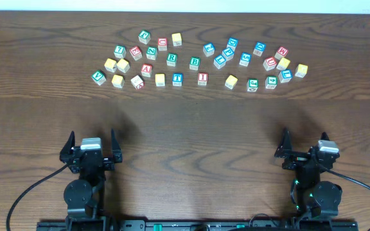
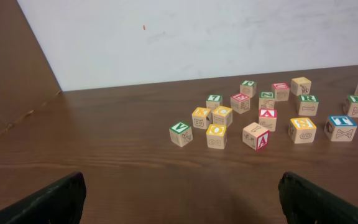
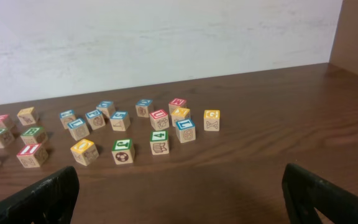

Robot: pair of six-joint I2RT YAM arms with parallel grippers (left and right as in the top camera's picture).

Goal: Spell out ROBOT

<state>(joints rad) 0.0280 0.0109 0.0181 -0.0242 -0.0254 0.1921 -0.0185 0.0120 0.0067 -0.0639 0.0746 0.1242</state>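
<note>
Well, you had left gripper [image 1: 92, 136] and right gripper [image 1: 306, 138] spread wide, holding nothing; R cube [image 1: 171, 58], B cube [image 1: 194, 63] and T cube [image 1: 178, 78] sat loose among scattered cubes [image 1: 230, 81], well apart from both.

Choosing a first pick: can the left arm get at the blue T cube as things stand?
Probably yes. The blue T cube sits in the near row, with bare table between it and the open left gripper. The yellow cube and red I cube flank it, each apart from it.
</note>
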